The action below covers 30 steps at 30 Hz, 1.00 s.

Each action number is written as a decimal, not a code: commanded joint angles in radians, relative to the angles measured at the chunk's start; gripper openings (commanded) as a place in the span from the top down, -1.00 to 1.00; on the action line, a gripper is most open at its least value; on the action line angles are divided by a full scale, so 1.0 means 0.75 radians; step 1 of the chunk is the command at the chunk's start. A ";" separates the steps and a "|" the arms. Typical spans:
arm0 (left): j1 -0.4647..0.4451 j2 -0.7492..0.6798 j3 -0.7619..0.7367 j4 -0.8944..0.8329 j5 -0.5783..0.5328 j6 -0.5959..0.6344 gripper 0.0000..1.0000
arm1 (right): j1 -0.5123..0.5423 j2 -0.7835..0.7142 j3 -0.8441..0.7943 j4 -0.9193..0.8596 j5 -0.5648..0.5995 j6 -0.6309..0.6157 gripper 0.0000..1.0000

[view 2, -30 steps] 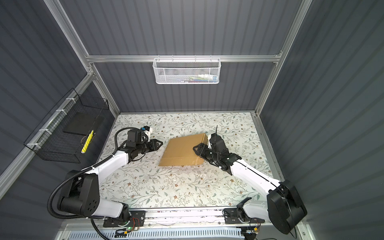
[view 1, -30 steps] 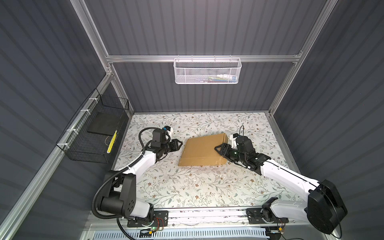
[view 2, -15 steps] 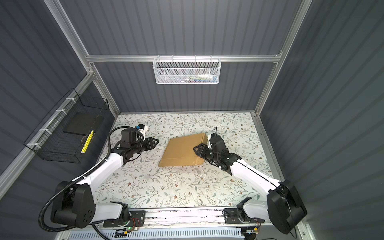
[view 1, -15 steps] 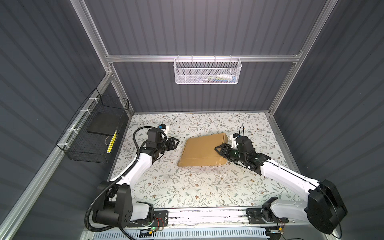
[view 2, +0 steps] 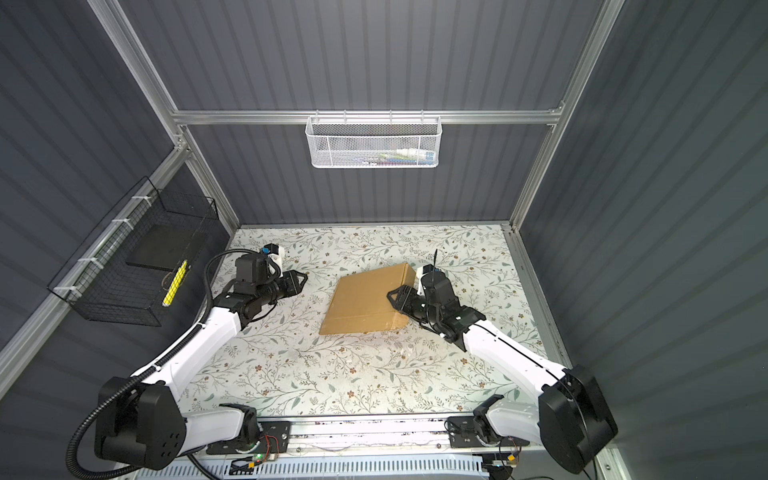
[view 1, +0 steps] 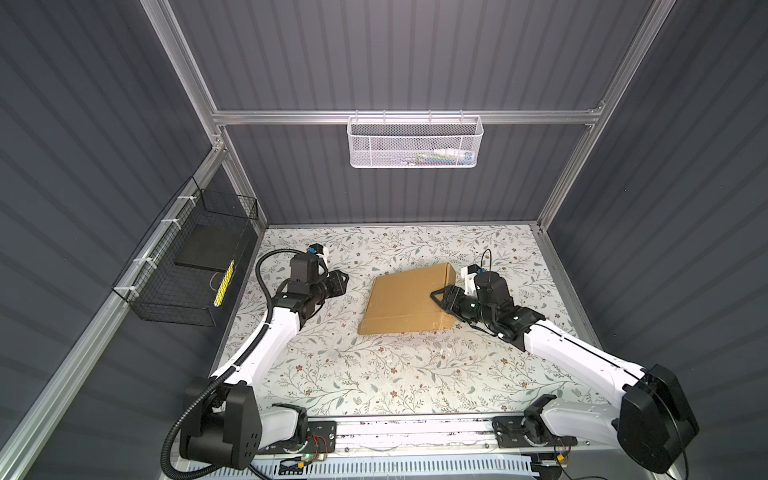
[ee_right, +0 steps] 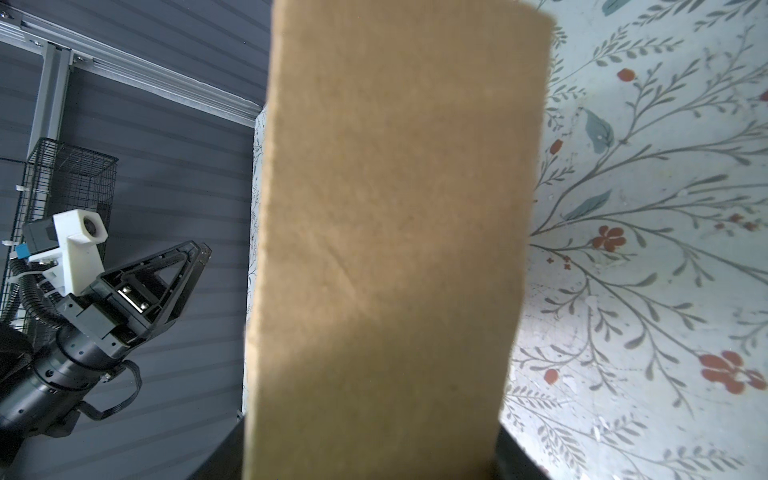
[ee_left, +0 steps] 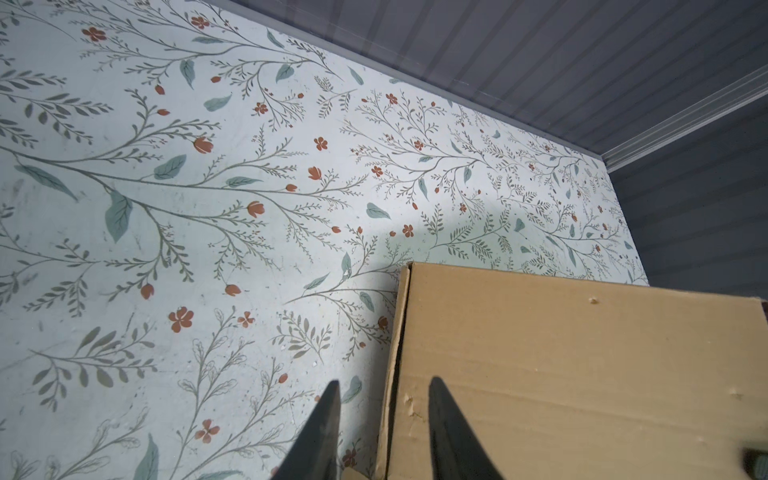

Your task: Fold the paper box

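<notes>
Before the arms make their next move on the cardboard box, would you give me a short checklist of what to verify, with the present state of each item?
1. The left gripper is clear of the paper box: ok, it is apart on the box's left, jaws open.
2. The right gripper is at the box's right edge, with cardboard between its fingers: ok.
3. The right gripper's hold is firm: cannot tell.
4. The box is closed on top: ok in both top views.
5. The closure is fully tucked in: cannot tell.
6. The box lies well inside the table edges: ok.
</notes>
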 commanded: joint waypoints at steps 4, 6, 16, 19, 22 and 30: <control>0.018 0.031 0.093 -0.009 -0.034 0.012 -0.01 | -0.032 0.030 0.125 -0.006 -0.020 -0.026 -0.17; 0.025 0.040 0.085 0.030 -0.013 0.006 -0.18 | -0.039 0.051 0.156 -0.012 -0.032 -0.040 -0.17; 0.063 0.175 0.072 0.141 0.140 -0.026 -0.32 | -0.116 0.137 0.277 -0.050 -0.121 -0.079 -0.11; 0.081 0.187 0.063 0.153 0.192 -0.029 -0.34 | -0.136 0.162 0.299 -0.034 -0.180 -0.076 -0.10; 0.102 0.189 0.049 0.161 0.318 -0.032 -0.38 | -0.165 0.185 0.302 0.016 -0.228 -0.060 -0.09; 0.116 0.206 -0.025 0.239 0.520 -0.089 -0.46 | -0.259 0.210 0.313 0.103 -0.373 -0.057 -0.05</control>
